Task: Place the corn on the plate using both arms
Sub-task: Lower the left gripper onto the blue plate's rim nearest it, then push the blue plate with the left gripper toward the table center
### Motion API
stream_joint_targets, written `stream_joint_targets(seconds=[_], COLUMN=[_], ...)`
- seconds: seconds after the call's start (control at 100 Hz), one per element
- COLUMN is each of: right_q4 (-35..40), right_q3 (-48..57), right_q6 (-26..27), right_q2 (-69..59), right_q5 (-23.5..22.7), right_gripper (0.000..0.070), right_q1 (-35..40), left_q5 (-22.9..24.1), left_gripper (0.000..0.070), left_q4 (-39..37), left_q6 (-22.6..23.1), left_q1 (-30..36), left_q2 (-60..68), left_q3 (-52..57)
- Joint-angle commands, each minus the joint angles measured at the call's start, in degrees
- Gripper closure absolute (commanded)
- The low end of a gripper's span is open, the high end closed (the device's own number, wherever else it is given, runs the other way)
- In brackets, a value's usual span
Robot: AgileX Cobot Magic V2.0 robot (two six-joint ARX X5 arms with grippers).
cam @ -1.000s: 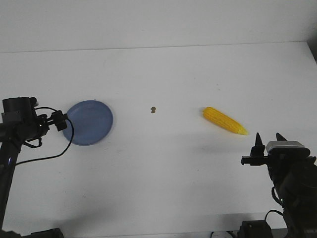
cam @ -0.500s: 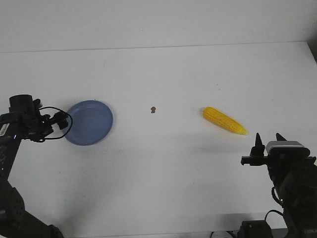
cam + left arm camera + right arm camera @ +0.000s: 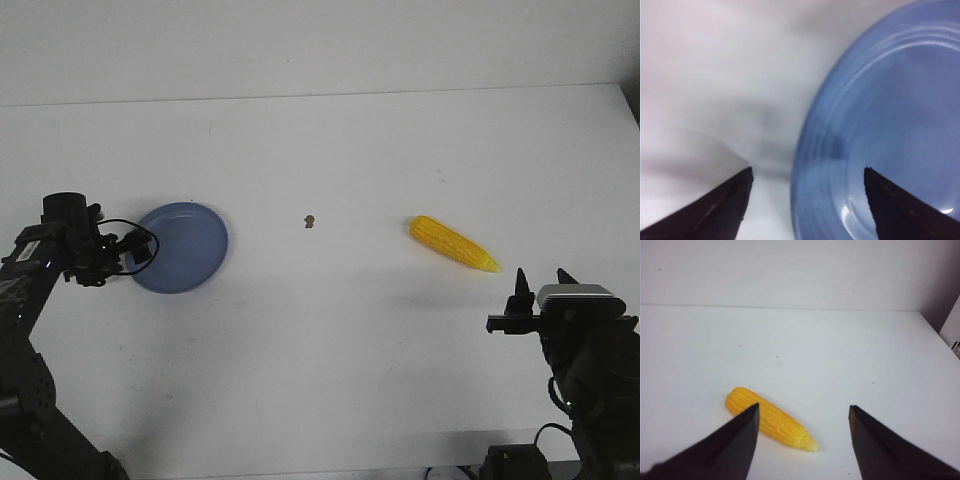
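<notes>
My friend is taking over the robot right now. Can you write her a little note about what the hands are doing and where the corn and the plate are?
Left gripper: open, its fingers straddling the left rim of the blue plate, holding nothing.
Right gripper: open and empty, near the table's right front, apart from the corn.
Corn: lying flat on the white table, right of centre, pointed tip toward the right gripper.
A small brown speck sits between plate and corn.
Done: nothing yet; the plate has no corn on it.
Left: pick up the corn, bring corn and plate together, set it on the plate.
</notes>
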State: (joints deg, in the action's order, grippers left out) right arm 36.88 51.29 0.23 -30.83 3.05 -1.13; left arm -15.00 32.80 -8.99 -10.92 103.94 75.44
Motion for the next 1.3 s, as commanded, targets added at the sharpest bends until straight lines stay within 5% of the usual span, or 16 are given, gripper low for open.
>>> stream_joint_targets(seconds=[0.0,0.1,0.24,0.33,0.53,0.76,1.02,1.29], right_q4=[-0.44,-0.44,-0.44,-0.44,-0.44,-0.44,-0.44,-0.46], right_q3=[0.96,0.96,0.96,0.96,0.96,0.96,0.96,0.96], right_q6=[0.44,0.44,0.44,0.44,0.44,0.44,0.46,0.44], right_q2=[-0.35,-0.35,-0.35,-0.35,-0.35,-0.35,-0.35,-0.35], right_q5=[0.00,0.00,0.00,0.00,0.00,0.00,0.00,0.00], right_gripper=[0.0318,0.0318,0.0318,0.0318,0.0318,0.0318,0.0318,0.0318], right_q1=[0.04,0.04,0.04,0.04,0.04,0.04,0.04,0.04], left_q5=[-0.22,-0.20,-0.22,-0.24,-1.07,-14.08,-19.91,-20.13], left_gripper=[0.0239,0.0277,0.0594,0.0696,0.0696,0.0695,0.0695,0.0695], left_q4=[-0.17,-0.15,-0.04,-0.07,-0.79,-0.42,1.03,1.38], left_q6=[-0.22,-0.55,-0.35,0.61,0.59,0.59,0.77,-1.01], left_q1=[0.13,0.17,0.17,0.17,0.07,-1.09,-0.39,8.20], left_q2=[1.86,2.32,2.40,2.40,2.40,2.27,-1.05,-6.12], left_q3=[1.01,1.01,1.01,1.01,1.01,1.01,1.01,1.01])
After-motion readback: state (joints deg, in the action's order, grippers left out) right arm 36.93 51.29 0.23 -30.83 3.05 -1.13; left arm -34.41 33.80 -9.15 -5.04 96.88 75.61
